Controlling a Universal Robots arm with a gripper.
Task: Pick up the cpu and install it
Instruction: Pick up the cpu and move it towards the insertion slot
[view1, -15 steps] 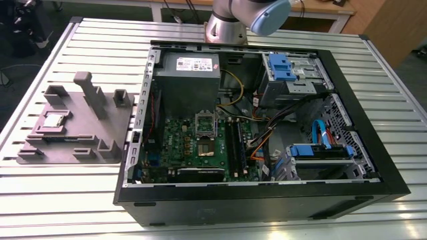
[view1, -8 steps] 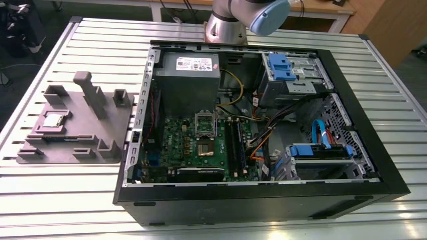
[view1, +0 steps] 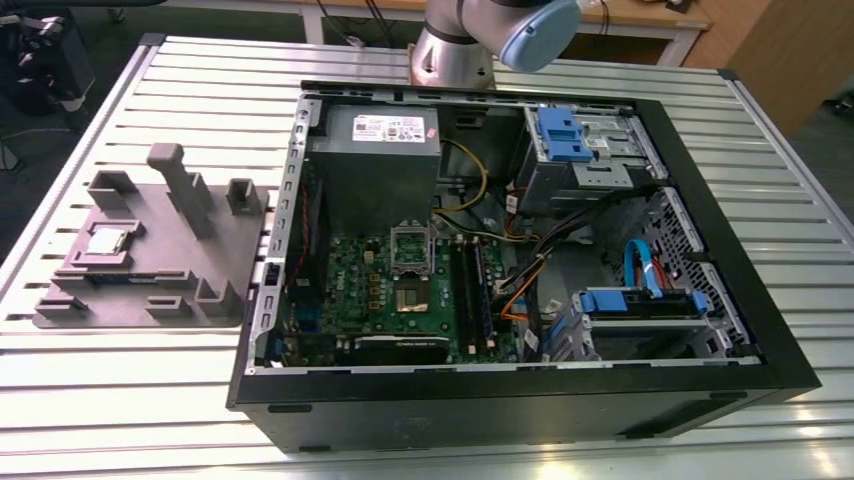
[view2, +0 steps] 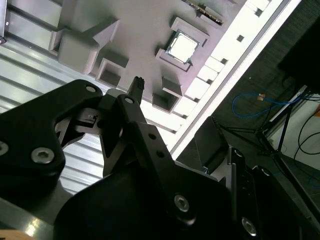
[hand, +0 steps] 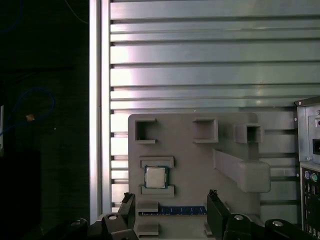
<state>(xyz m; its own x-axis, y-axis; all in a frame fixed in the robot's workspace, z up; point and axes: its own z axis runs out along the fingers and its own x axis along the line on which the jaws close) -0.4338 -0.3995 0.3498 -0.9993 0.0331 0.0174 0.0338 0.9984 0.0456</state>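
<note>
Here, at the exterior view's left, the cpu (view1: 107, 240) lies flat in its recess on the grey tray (view1: 147, 288), untouched; neither pickup nor installation is done. To the right stands the open case (view1: 534, 392), whose motherboard (view1: 380, 290) carries the socket (view1: 411, 298), judged vacant. The arm (view1: 454, 45) rises behind the case. In the first wrist view the gripper (hand: 171, 205) points down at the tray, fingers (hand: 127, 204) spread wide and empty. The cpu (hand: 156, 176) sits just ahead of the fingertips, nearer one finger, apart from both.
</note>
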